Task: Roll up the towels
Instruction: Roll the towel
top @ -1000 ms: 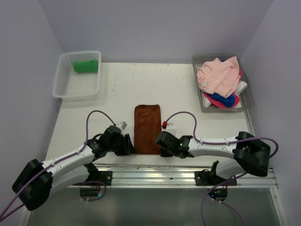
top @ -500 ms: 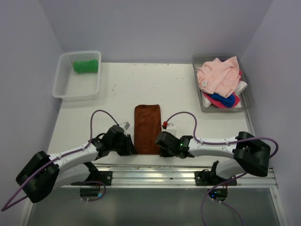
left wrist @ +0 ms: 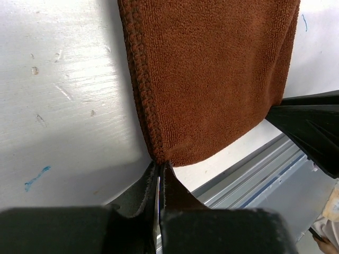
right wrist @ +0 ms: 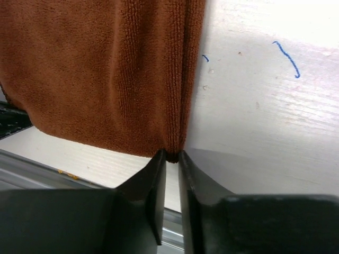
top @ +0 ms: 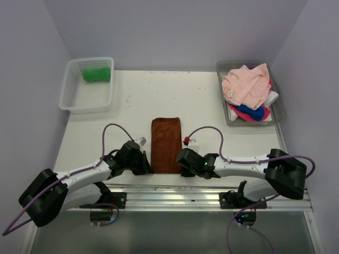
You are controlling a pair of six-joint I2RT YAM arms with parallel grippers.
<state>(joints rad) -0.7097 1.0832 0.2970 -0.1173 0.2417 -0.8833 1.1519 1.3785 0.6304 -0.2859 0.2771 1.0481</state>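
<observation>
I see my left gripper [left wrist: 160,167] pressed together at the near-left corner of the brown towel [left wrist: 212,79]; my right gripper [right wrist: 170,156] pinches its near-right corner, fingers barely apart

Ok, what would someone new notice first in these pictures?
A brown towel lies flat mid-table, with the left claw and right claw each pinched on a near corner. At the far right a grey tray holds a heap of towels, pink on top; far left, a green towel sits in a white basket.
</observation>
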